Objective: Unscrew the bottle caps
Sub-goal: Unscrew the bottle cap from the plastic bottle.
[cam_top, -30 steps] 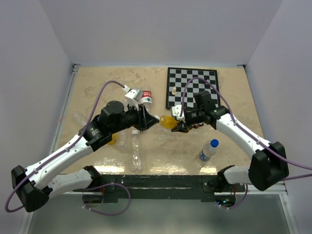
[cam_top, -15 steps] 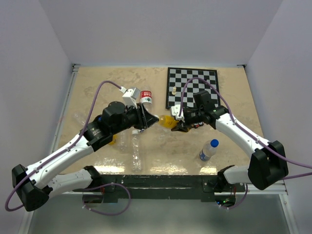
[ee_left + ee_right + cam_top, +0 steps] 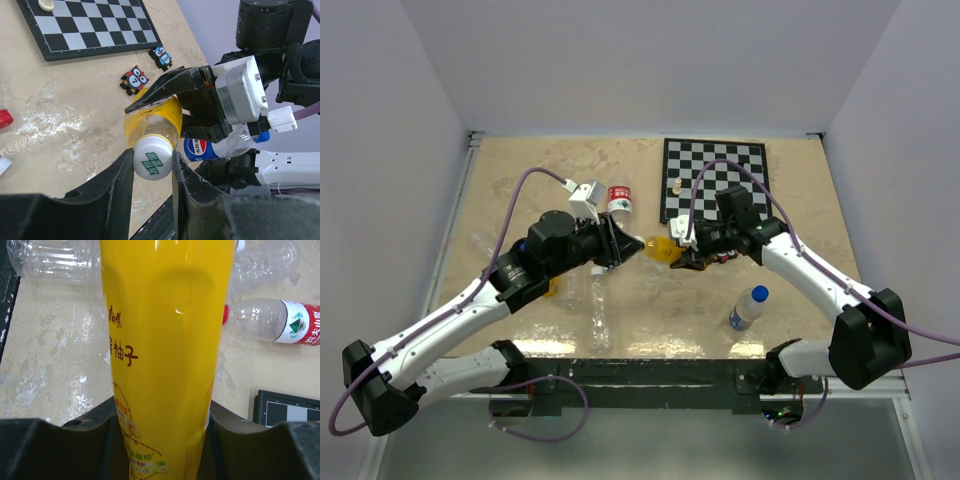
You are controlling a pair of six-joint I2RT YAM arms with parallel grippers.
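Note:
An orange-yellow bottle (image 3: 665, 249) hangs level above the table between my two grippers. My right gripper (image 3: 686, 254) is shut on its body, which fills the right wrist view (image 3: 165, 340) between the two dark fingers (image 3: 240, 440). My left gripper (image 3: 630, 247) is shut on its white ribbed cap (image 3: 152, 159), one finger on each side. A clear bottle with a blue-and-white label (image 3: 745, 311) and a blue cap (image 3: 759, 293) lies near the right arm. A second orange bottle (image 3: 552, 289) shows partly under the left arm.
A chessboard (image 3: 715, 180) with a white piece (image 3: 676, 186) lies at the back right. A red-labelled clear bottle (image 3: 620, 198) lies behind the left gripper. Long clear bottles (image 3: 598, 305) lie near the front. Two small owl tiles (image 3: 135, 80) lie by the board.
My left wrist has turned a little around the cap, and its camera mount has shifted left. The right gripper and bottle have edged slightly left.

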